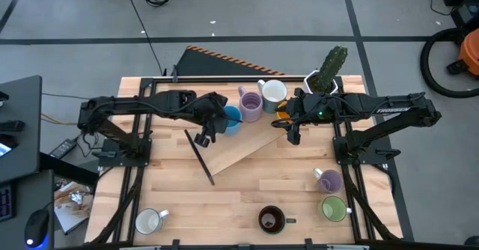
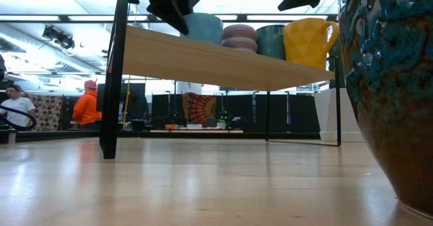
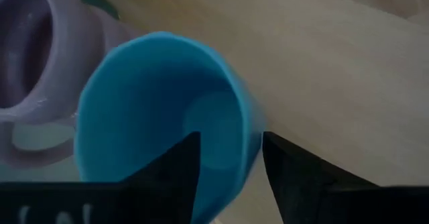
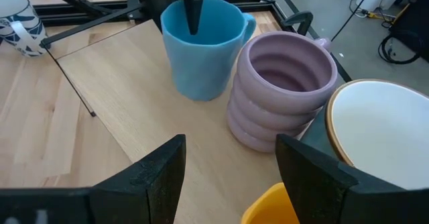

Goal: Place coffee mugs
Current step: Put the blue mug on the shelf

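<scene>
Mug: blue mug (image 3: pixel 161 110) | rim between left pincer (image 3: pixel 231 157) fingers, unclamped

Mugs (image 1: pixel 329 180) on wooden table (image 1: pixel 247 190)

Low view, table level. Raised wooden shelf (image 2: pixel 223 60) on black legs. Along its far edge: blue mug (image 2: pixel 201 27), lavender mug (image 2: pixel 239 38), dark green mug (image 2: pixel 270 41), yellow mug (image 2: pixel 309 42). Left gripper (image 2: pixel 172 6) at blue mug. Brown-blue glazed mug (image 2: pixel 392 84) close, right edge. Two people in room behind.
</scene>
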Controlling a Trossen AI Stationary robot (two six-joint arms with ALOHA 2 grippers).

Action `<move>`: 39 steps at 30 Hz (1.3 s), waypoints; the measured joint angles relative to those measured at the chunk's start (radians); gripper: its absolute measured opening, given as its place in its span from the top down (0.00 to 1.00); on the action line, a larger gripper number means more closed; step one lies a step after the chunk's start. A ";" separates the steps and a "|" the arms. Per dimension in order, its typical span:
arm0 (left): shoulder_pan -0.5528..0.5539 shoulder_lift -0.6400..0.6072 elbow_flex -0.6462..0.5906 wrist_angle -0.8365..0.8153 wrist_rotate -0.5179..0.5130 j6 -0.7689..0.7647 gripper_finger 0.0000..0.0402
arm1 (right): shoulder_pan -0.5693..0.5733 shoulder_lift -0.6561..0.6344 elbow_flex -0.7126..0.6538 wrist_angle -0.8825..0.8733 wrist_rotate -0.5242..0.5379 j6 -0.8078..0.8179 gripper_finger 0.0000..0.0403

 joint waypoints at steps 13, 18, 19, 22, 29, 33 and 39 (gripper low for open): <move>0.000 0.025 0.000 0.035 -0.082 -0.018 0.57 | 0.000 0.000 0.000 0.001 -0.017 0.001 0.41; 0.000 0.025 0.000 0.051 -0.085 -0.009 0.57 | 0.000 0.000 0.000 0.001 -0.017 0.001 0.41; 0.000 0.025 0.000 0.055 -0.085 -0.002 0.57 | 0.000 0.000 0.000 0.001 -0.017 0.001 0.41; -0.002 0.025 0.000 0.063 -0.086 0.008 0.57 | 0.000 0.000 0.000 0.001 -0.017 0.000 0.41; -0.003 0.021 0.000 0.062 -0.128 0.013 0.57 | 0.000 0.000 0.000 0.001 -0.017 0.000 0.41; -0.003 0.015 0.000 0.062 -0.129 0.035 0.57 | 0.000 0.000 0.000 0.001 -0.017 0.000 0.41; -0.008 -0.001 0.000 0.055 -0.128 0.046 0.57 | 0.000 0.000 0.000 0.002 -0.017 0.000 0.41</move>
